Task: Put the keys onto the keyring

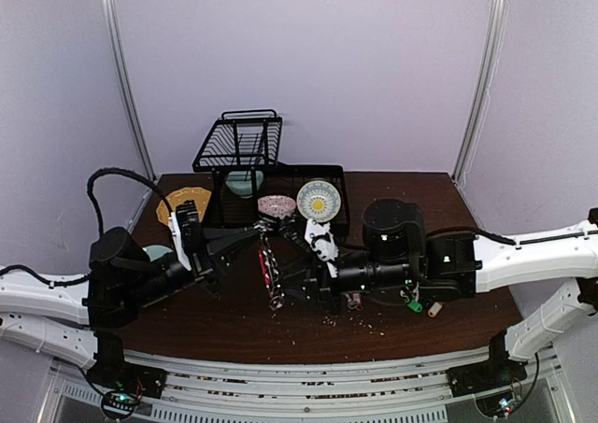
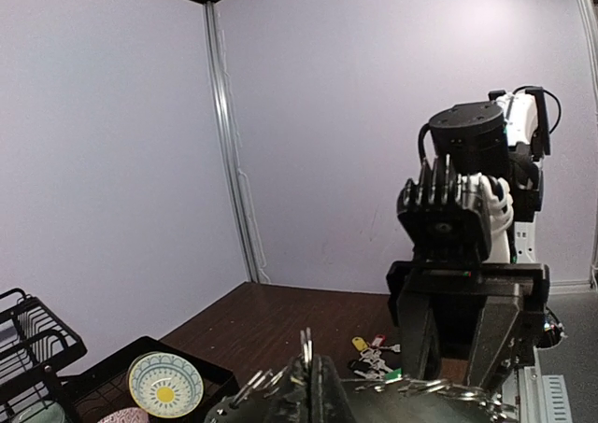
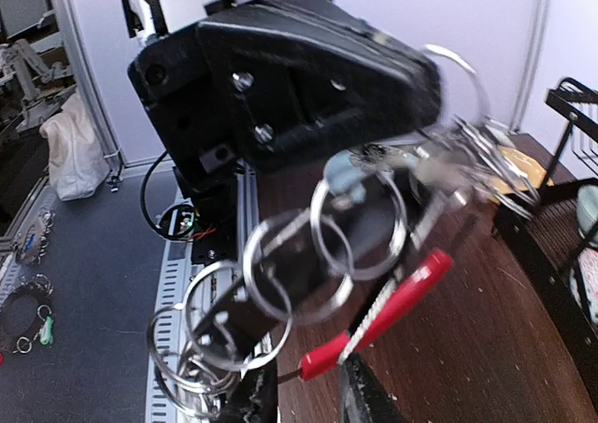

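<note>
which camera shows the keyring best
Right wrist view: the keyring fills the frame, red arc and small rings up close, slightly blurred. Top view shows it tiny mid-frame; left wrist view catches only a few ring tops at its bottom edge.

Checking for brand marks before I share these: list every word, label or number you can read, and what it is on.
None can be read.
The tags on the keys are too small to show any writing.
The plate bears only a flower pattern.
</note>
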### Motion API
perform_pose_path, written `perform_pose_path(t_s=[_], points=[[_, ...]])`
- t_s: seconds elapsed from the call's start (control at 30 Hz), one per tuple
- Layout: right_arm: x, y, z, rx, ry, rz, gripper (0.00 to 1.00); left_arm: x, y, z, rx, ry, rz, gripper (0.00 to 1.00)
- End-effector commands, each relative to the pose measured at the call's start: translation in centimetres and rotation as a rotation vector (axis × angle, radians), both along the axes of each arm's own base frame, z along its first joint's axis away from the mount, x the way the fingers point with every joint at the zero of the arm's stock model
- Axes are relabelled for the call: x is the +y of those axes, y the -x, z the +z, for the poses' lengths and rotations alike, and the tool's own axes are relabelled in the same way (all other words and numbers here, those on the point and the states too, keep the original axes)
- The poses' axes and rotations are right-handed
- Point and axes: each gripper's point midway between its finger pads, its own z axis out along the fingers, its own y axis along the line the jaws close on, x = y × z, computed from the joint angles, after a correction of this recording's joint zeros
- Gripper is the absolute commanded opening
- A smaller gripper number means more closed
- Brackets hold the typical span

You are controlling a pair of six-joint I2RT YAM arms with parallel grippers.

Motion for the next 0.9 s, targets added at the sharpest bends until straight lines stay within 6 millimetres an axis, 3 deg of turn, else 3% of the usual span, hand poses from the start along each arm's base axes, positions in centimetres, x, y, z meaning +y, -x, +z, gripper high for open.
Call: perform_pose_path(t_s=[0.0,0.2,0.33,0.47,0.67,0.73,0.87], points=[[-4.2,-2.6,-0.1,-0.02,0.046,-0.186,0.27,2.1,-2.1,-1.4,0.058,-0.057,0.137,0.0],[-8.4,-5.0,0.0,-0.033,0.064,-0.356,0.3,3.5,-5.8,-7.1,0.242,-0.295,0.299,0.0],[-9.7,-5.6,0.1,-0.044,0.077,-0.409,0.31,4.9,-6.2,-10.0,0.342,-0.4,0.331,0.0],[-10.3,-5.9,-0.3,-0.043,0.097,-0.43,0.34,6.0,-5.5,-13.0,0.462,-0.485,0.319,0.0],[-10.2,-5.9,-0.6,-0.039,0.102,-0.43,0.34,6.1,-4.3,-18.5,0.618,-0.621,0.263,0.0],[-10.1,-5.9,-0.5,-0.04,0.101,-0.428,0.35,5.8,-4.7,-19.9,0.65,-0.652,0.25,0.0],[-9.9,-6.0,-0.4,-0.04,0.103,-0.423,0.36,5.4,-7.6,-22.2,0.731,-0.667,0.245,0.0]])
